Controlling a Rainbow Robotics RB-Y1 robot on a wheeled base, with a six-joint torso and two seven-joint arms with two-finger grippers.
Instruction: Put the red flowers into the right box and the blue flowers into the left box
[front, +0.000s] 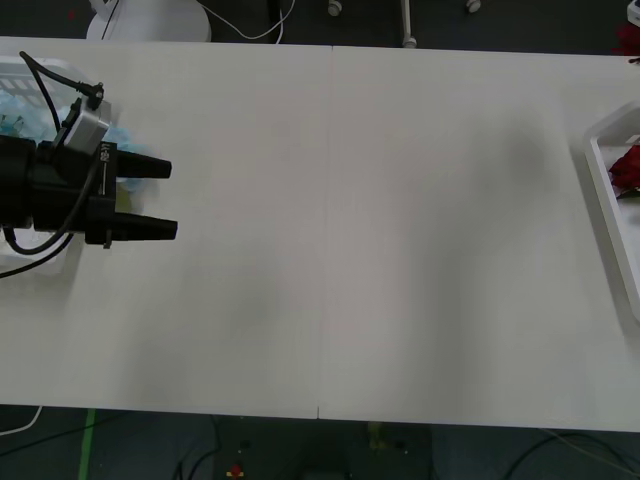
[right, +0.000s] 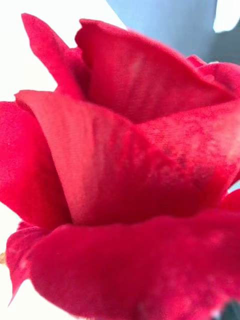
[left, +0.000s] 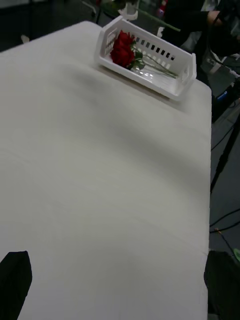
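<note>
Red flowers (left: 125, 49) lie in the right box (left: 182, 82); blue flowers (front: 20, 100) fill the left box (front: 30, 72). Left gripper (front: 160, 198) hovers beside the left box — fingers spread wide.

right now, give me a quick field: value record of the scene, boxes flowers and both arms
left gripper: over the table's left side beside the left box, black fingers open, holding nothing
left box: at the table's left edge, pale blue flowers inside, partly hidden by the arm
right box: at the table's right edge, red flowers inside
red flowers, left wrist view: blooms at one end of the box, stems along its floor
right gripper: its camera is pressed close to a red bloom
table: white, bare between the boxes
</note>
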